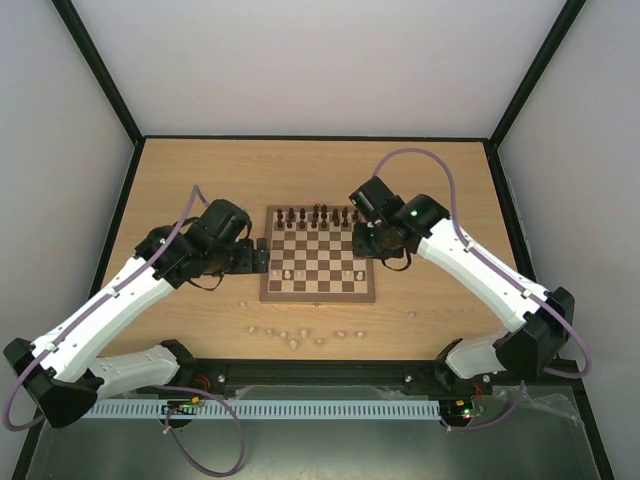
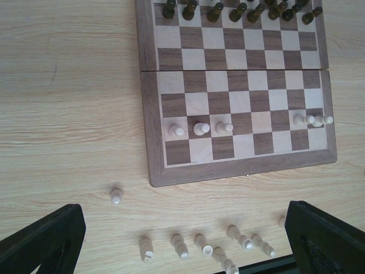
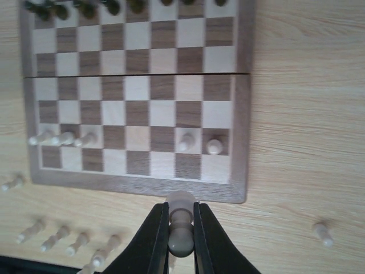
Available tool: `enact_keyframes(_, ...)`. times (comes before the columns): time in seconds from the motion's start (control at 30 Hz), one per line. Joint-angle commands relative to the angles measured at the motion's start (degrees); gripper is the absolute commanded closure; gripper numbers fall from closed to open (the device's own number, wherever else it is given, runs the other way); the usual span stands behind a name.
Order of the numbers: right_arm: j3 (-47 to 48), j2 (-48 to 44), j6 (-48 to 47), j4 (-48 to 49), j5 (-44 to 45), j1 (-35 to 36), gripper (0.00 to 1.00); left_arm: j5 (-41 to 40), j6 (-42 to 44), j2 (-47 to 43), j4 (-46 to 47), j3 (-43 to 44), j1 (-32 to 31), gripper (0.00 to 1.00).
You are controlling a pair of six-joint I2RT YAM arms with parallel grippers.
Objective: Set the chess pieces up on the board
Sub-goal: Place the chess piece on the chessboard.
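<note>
Light-wood table (image 1: 200, 170), chessboard (image 1: 300, 297) centred, loose cream pieces (image 1: 290, 335) near front

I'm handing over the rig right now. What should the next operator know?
Left claw: open, empty, beside the board's left edge.
Right claw: shut on a cream piece, by the board's right edge.
Done: dark pieces at the far edge; a few cream pawns on the board.
Left: place the held piece, then the loose cream pieces on the table.

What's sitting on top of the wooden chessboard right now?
On the chequered wooden chessboard, five pale cream pawns stand in the second-nearest row and dark brown pieces line the far edge. The right arm covers the far right corner, so I cannot count the dark ones.
</note>
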Motion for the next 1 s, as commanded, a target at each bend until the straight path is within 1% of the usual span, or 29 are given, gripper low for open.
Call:
enact_keyframes(0.0, 5.7, 3.5, 0.8, -5.0, -0.1, 4.2, 0.93, -0.8, 1.5, -1.9, -2.7, 1.6, 1.7, 0.01)
enact_keyframes(0.23, 12.8, 11.3, 0.1, -4.1, -0.8, 9.8, 0.93, -1.1, 2.4, -3.2, -6.1, 2.5, 3.9, 0.01)
enact_keyframes(0.47, 18.1, 19.3, -2.5, -7.0, -2.3, 10.3, 0.93, 0.4, 3.0, -3.7, -6.1, 2.7, 6.0, 0.01)
enact_keyframes(0.6, 16.5, 22.2, -3.9, -6.2, -5.3, 8.8, 0.93, 1.3, 3.4, -3.4, -4.6, 2.3, 6.6, 0.01)
enact_keyframes(0.97, 14.7, 29.0, -6.9, -4.6, -2.6, 7.1, 0.93, 2.8, 3.8, -4.5, -2.3, 0.6, 7.6, 0.01)
